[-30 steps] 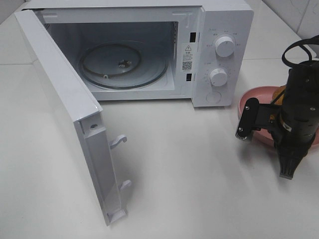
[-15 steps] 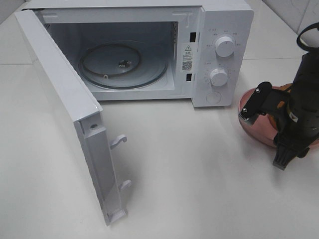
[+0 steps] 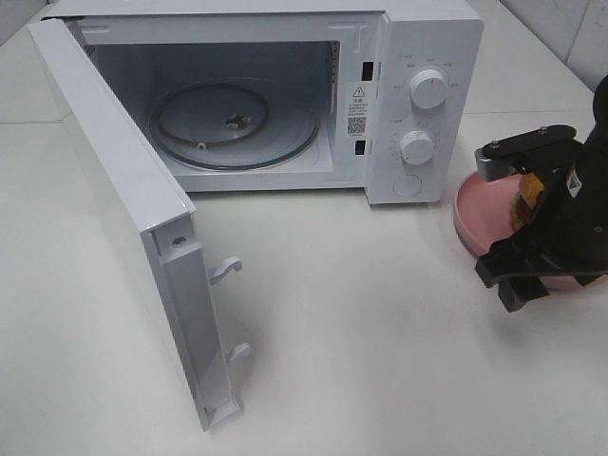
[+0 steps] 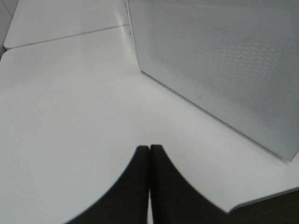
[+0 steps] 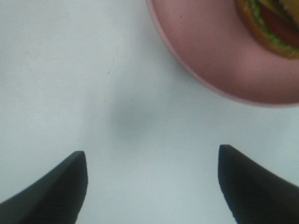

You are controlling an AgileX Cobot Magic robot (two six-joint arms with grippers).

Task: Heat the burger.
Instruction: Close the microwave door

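Note:
The burger (image 3: 527, 193) lies on a pink plate (image 3: 468, 215) at the right of the table, mostly hidden behind my right arm. Only its edge, with green lettuce and red tomato, shows in the right wrist view, where the burger (image 5: 272, 24) sits at the frame's corner on the plate (image 5: 210, 56). My right gripper (image 3: 500, 230) hangs open over bare table beside the plate's near-left rim, holding nothing. In its own view the right gripper (image 5: 154, 186) spreads wide above bare table. My left gripper (image 4: 149, 161) is shut and empty beside the microwave door (image 4: 219, 60).
The white microwave (image 3: 418, 57) stands at the back, its door (image 3: 123, 209) swung fully open to the left. Inside it lies a glass turntable (image 3: 233, 123). Two knobs (image 3: 428, 88) are on its right panel. White tabletop lies between door and plate.
My right gripper has opened wide and rotated, rising a little beside the pink plate's rim. The microwave and the left gripper have not moved.

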